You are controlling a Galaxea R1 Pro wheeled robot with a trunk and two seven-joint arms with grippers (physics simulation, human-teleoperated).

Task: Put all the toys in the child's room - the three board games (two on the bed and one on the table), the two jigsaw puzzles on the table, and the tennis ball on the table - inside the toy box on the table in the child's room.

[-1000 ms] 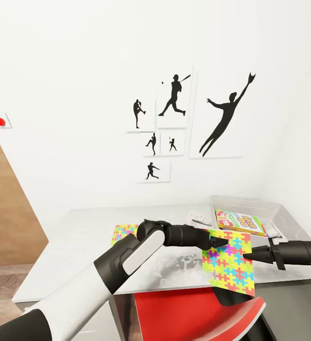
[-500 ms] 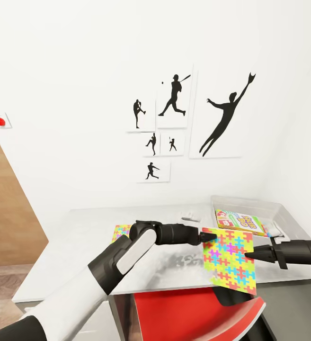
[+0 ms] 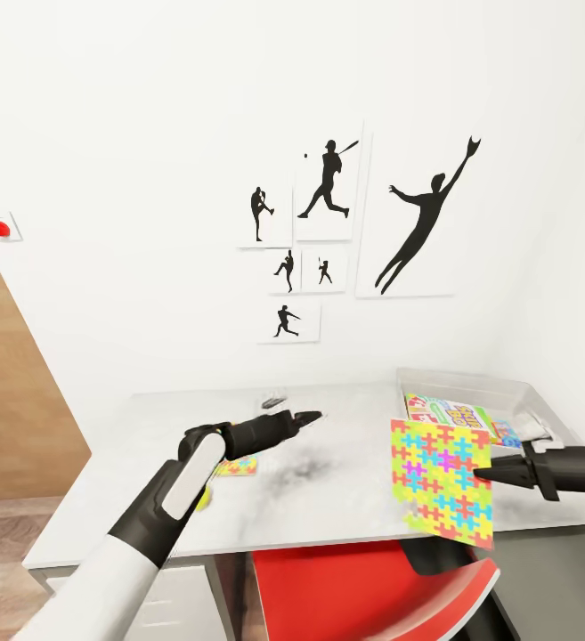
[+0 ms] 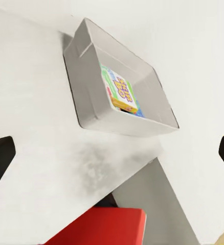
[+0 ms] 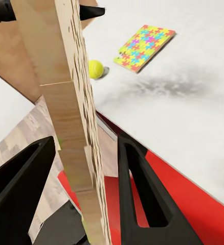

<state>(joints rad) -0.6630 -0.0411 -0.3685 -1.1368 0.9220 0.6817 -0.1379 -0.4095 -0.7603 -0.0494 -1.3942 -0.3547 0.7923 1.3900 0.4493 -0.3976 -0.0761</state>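
At about 4 o'clock in the head view, the right gripper (image 3: 481, 473) clamps a jigsaw puzzle (image 3: 442, 482) upright over the table (image 3: 345, 494)'s near edge, short of the toy box (image 3: 515, 396) at 2 o'clock, where a board game (image 3: 457, 417) lies. The left gripper (image 3: 314, 416), jaws spread and empty, has pulled back from the held puzzle toward 11 o'clock, leaving bare tabletop between the arms. The second jigsaw puzzle (image 5: 145, 47) and tennis ball (image 5: 95, 69) lie by the left arm's elbow.
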